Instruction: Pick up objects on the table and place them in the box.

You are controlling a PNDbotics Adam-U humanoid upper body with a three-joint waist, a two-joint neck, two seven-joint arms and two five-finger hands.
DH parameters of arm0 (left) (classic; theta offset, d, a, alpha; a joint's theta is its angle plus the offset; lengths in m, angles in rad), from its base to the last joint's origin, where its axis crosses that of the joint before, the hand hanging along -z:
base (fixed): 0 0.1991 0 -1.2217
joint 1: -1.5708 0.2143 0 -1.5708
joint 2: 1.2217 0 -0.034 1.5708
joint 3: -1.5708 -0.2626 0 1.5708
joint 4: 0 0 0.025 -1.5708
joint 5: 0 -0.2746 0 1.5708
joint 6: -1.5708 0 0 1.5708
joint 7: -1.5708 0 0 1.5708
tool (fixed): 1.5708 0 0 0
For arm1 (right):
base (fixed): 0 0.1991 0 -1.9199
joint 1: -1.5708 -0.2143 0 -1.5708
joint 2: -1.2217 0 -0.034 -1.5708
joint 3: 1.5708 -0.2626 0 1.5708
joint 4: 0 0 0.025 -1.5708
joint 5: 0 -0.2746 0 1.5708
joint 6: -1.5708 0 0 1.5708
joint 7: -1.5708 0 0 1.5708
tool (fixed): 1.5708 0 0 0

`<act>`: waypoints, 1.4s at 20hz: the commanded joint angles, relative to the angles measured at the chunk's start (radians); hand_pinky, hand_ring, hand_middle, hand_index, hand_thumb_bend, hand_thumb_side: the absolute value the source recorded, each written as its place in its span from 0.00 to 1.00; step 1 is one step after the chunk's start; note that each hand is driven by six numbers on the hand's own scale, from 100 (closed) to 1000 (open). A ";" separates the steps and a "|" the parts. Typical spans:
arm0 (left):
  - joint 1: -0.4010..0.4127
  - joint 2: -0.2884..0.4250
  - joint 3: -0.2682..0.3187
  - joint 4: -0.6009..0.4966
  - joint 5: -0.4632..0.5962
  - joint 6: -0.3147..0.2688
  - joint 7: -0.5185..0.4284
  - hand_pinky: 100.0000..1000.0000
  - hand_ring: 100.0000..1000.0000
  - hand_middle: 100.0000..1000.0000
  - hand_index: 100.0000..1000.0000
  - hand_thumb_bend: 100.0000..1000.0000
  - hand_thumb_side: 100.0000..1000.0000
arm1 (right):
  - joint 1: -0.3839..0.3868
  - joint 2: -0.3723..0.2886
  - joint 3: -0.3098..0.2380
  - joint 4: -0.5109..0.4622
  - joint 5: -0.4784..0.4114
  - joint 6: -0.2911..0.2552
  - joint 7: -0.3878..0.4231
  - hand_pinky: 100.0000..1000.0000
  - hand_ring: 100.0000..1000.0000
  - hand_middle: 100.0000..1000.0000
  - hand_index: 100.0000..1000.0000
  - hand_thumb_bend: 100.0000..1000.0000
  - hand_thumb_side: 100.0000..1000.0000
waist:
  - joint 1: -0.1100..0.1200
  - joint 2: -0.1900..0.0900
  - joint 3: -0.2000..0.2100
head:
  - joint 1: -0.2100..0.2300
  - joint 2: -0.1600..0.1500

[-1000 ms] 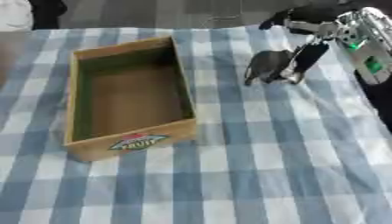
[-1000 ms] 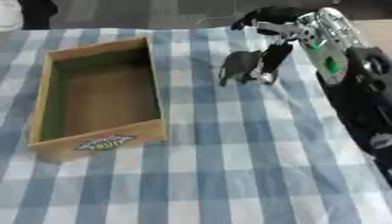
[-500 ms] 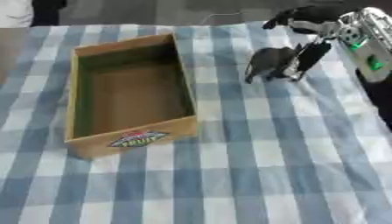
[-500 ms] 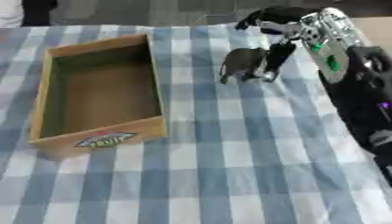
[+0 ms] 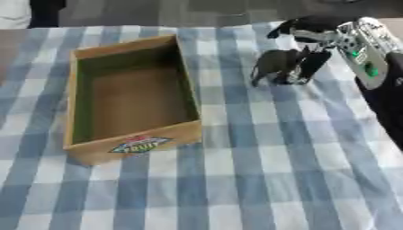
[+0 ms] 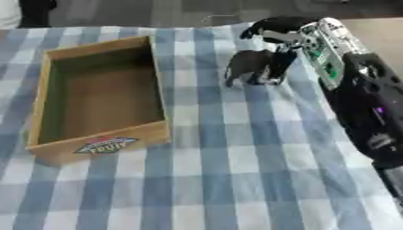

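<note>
Curling down from above, the fingers (image 5: 313, 63) of my right hand (image 5: 303, 33) are open around a small dark grey object (image 5: 275, 65), which looks like a little animal figure; it stands on the blue-and-white checked tablecloth (image 5: 260, 170) at the far right of the table. My forearm runs back toward the right edge of the view. Well apart to the left lies the open wooden box (image 5: 130, 146), empty, with a printed label on its near wall
</note>
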 commanded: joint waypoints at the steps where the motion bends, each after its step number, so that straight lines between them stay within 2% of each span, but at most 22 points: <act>1: -0.019 0.013 0.000 -0.019 0.005 -0.001 -0.004 0.93 0.99 0.93 0.96 0.00 0.75 | -0.014 -0.039 -0.002 -0.023 -0.007 0.007 -0.006 0.85 0.96 0.87 0.95 0.49 0.19 | -0.002 -0.018 0.003 | -0.003 -0.015; 10: -0.020 0.012 -0.001 -0.019 0.004 -0.001 -0.004 0.93 0.99 0.93 0.95 0.00 0.75 | -0.020 -0.033 0.003 -0.014 0.013 0.027 -0.022 0.85 0.95 0.81 0.90 0.44 0.20 | -0.008 -0.015 0.005 | -0.002 -0.014; 19: -0.023 0.009 0.000 -0.019 0.005 -0.003 0.000 0.93 0.99 0.92 0.95 0.00 0.75 | -0.021 -0.026 0.009 0.004 0.041 0.045 -0.026 0.85 0.94 0.74 0.82 0.37 0.10 | -0.011 -0.011 0.008 | -0.002 -0.020; 25: -0.023 0.009 0.002 -0.019 0.006 -0.004 0.004 0.93 0.99 0.92 0.95 0.00 0.74 | -0.022 -0.018 0.014 0.019 0.056 0.050 -0.033 0.85 0.94 0.70 0.79 0.36 0.08 | -0.011 -0.008 0.011 | -0.003 -0.022; 28: -0.023 0.008 0.004 -0.019 0.006 -0.004 0.007 0.93 0.98 0.92 0.94 0.00 0.74 | -0.022 -0.015 0.015 0.021 0.053 0.059 -0.037 0.84 0.92 0.63 0.73 0.36 0.05 | -0.012 -0.007 0.012 | -0.002 -0.022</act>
